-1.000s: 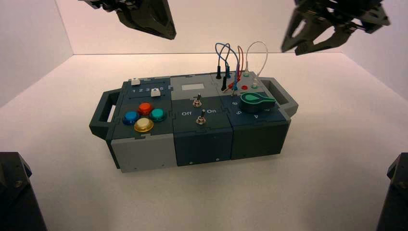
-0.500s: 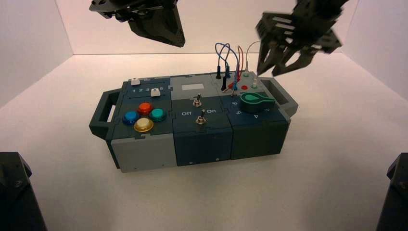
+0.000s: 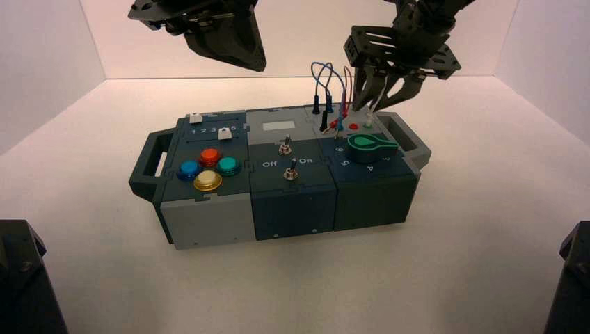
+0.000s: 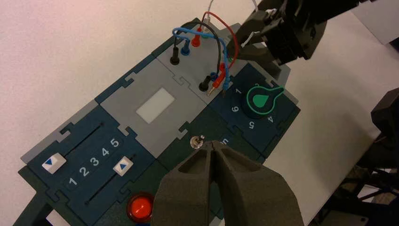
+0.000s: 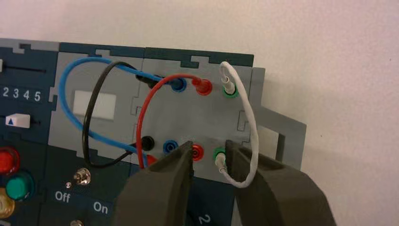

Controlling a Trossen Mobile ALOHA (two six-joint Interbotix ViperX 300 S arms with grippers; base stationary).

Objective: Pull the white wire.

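Right end effector (image 5: 209, 162) over wire panel at far right corner of dark blue-grey control box (image 3: 209, 223), fingers spread partway, gripping nothing. Thin white arched jumper wire (image 5: 248, 123) plugged in two green sockets; near plug between fingers.

Judgement: close on plug body, not cable; pull straight up along socket axis; avoid neighbouring red plug.

Wire arch runs front-to-back on box, plugs pointing down.

Left end effector (image 4: 212, 162) hovers closed over toggle switches, idle.
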